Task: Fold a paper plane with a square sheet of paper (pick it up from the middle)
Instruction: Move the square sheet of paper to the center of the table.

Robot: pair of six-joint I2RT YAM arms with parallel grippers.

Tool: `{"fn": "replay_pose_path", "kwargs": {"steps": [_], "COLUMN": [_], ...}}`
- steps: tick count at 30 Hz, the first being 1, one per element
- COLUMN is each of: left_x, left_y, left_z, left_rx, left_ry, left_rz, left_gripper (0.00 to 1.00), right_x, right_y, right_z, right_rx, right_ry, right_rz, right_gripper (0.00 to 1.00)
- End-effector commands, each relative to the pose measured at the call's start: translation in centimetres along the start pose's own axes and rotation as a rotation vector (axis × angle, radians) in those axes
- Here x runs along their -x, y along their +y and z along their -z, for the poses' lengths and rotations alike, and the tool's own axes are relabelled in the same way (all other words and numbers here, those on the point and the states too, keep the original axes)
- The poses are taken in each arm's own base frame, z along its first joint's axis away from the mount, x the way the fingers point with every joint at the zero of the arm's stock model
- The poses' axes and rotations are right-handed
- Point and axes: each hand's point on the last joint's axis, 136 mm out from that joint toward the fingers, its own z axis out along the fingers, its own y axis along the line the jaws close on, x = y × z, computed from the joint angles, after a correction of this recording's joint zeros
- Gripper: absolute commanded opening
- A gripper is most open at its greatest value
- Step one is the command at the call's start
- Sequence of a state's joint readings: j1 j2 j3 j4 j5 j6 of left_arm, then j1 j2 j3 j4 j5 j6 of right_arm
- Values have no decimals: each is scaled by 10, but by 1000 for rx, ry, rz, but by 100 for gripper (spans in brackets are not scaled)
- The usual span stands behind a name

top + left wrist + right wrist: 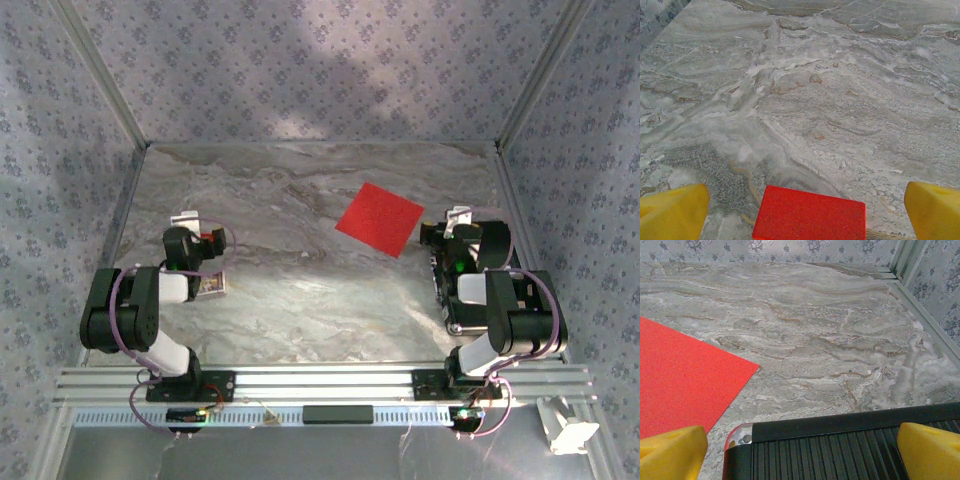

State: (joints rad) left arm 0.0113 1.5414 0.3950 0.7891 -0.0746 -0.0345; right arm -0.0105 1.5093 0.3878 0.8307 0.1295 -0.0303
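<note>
Red square sheet of paper (380, 218) lies flat on the marble table (280, 300), turned like a diamond, right of centre and toward the far side. No crease shows, so folding looks not yet begun. It sits just beside the right arm and well apart from the left arm, so the right side probably has the easier reach. In the right wrist view the sheet's corner (680, 380) points in from the left. The right gripper (801, 450) has its jaws spread wide and nothing between them, and its yellow fingertips (930, 450) are over a large black ribbed case (840, 455). The left gripper (802, 207) is also spread wide and empty, above a small red rectangular piece (810, 225), which is not the task sheet. A small printed card (210, 285) lies near the left arm. The 2 arms sit folded at the near edge, likely a rest pose that leaves the middle of the table free. Open jaws suit an approach. Thin paper flat on a hard top is awkward to pinch, and a mid-sheet pick probably lets it hang evenly.
</note>
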Motion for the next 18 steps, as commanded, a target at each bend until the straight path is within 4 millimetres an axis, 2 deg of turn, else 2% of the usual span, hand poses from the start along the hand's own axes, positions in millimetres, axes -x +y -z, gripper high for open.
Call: {"fn": "replay_pose_path", "kwargs": {"steps": [1, 7, 13, 16, 18], "left_x": [18, 30, 43, 57, 69], "left_y": [-7, -1, 13, 17, 18], "left_z": [2, 12, 20, 26, 29], "left_rx": [-25, 4, 93, 117, 126], "left_ry": [-62, -67, 23, 48, 32], "left_rz": [-20, -3, 75, 150, 240], "left_gripper": [100, 100, 100, 100, 100], "right_x": [-4, 9, 27, 44, 54], "right_y": [8, 8, 4, -2, 7], "right_z": [4, 12, 21, 28, 31], "right_rx": [30, 31, 12, -25, 2], "right_ry": [-3, 6, 72, 166, 252], "right_rz": [20, 26, -22, -189, -316], "right_gripper": [99, 99, 99, 99, 99]}}
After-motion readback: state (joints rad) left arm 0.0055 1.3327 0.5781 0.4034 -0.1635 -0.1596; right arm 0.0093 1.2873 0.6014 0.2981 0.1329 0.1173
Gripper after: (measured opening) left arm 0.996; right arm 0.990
